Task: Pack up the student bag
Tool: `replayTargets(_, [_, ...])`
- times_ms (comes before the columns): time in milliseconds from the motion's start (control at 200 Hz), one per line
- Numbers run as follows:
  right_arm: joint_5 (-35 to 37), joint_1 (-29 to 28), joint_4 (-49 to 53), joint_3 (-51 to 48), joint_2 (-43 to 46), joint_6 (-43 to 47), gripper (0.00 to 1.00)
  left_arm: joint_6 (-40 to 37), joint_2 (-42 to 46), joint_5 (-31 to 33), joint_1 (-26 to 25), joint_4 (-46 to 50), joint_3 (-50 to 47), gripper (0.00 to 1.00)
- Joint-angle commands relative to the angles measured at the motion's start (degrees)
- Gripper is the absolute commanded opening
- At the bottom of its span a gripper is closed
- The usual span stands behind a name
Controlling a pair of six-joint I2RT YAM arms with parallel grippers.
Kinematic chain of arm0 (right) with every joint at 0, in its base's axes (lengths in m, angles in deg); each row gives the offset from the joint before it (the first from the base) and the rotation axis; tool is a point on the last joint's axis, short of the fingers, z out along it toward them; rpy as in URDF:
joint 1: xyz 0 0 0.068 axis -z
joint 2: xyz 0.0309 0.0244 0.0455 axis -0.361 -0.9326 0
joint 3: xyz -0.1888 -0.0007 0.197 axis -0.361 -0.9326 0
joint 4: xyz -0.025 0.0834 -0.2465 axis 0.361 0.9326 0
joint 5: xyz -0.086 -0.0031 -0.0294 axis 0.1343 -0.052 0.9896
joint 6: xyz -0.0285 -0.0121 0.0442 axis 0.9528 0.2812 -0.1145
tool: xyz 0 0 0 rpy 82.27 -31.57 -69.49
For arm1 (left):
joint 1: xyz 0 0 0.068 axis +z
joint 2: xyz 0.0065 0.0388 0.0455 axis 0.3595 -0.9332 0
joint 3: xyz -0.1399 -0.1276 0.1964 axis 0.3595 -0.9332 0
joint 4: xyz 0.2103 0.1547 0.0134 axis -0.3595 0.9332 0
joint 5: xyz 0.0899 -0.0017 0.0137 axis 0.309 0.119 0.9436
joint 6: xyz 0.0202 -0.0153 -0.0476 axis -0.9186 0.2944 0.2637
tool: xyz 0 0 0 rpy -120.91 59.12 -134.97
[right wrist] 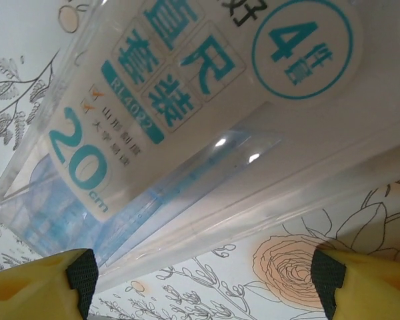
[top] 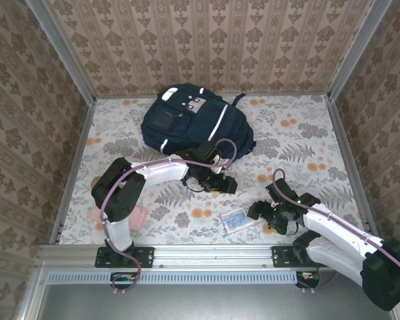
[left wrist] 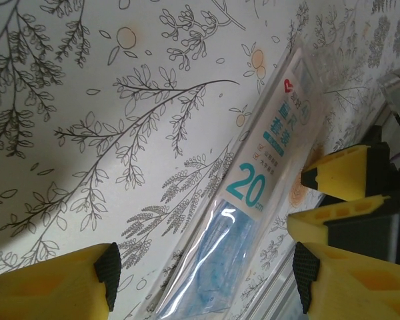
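Observation:
The student bag [top: 193, 123], navy with white stripes, lies at the back middle of the table. A clear packet of blue rulers [top: 237, 219] lies flat on the flowered tablecloth toward the front. My left gripper [top: 225, 185] hovers open just behind the packet, which lies past its fingertips [left wrist: 253, 193], nothing between the jaws [left wrist: 207, 280]. My right gripper [top: 261, 212] is open right beside the packet's right edge. Seen from the right wrist, the packet [right wrist: 187, 133] lies just ahead of the open right gripper [right wrist: 203, 277], not between its pads.
A pink object [top: 137, 217] lies by the left arm's base. A metal rail [top: 207, 255] runs along the near edge, and patterned walls close in the table on three sides. The right gripper's yellow fingers [left wrist: 340, 175] show at the right of the left wrist view.

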Motion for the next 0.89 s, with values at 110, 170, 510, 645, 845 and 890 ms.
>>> replayTargets(110, [-0.6,2.2,-12.3,4.7,-7.7,3.9,0.86,-0.1,0.3,-2.1,1.5,0.0,-1.8,0.72])
replayTargets(170, [-0.8,2.9,-13.3,6.5,-9.7,4.9,0.86,-0.3,0.6,-1.9,1.8,0.3,-2.5,0.72])
replayTargets(510, [-1.5,3.9,-14.5,19.9,-22.5,9.1,0.86,-0.1,0.5,-1.6,2.5,0.1,-5.3,0.72])
replayTargets(645, [-2.6,6.2,-14.7,15.4,-16.7,8.8,0.86,1.8,-0.1,-3.6,3.1,-3.0,-6.6,0.72])
replayTargets(845, [-7.2,16.1,-19.0,1.8,-3.2,7.1,0.85,5.3,-2.8,-9.0,2.9,-10.6,-7.0,0.69])
replayTargets(890, [-8.5,17.8,-19.9,0.2,-2.9,7.0,0.84,6.3,-3.8,-10.1,2.9,-12.1,-6.8,0.69])
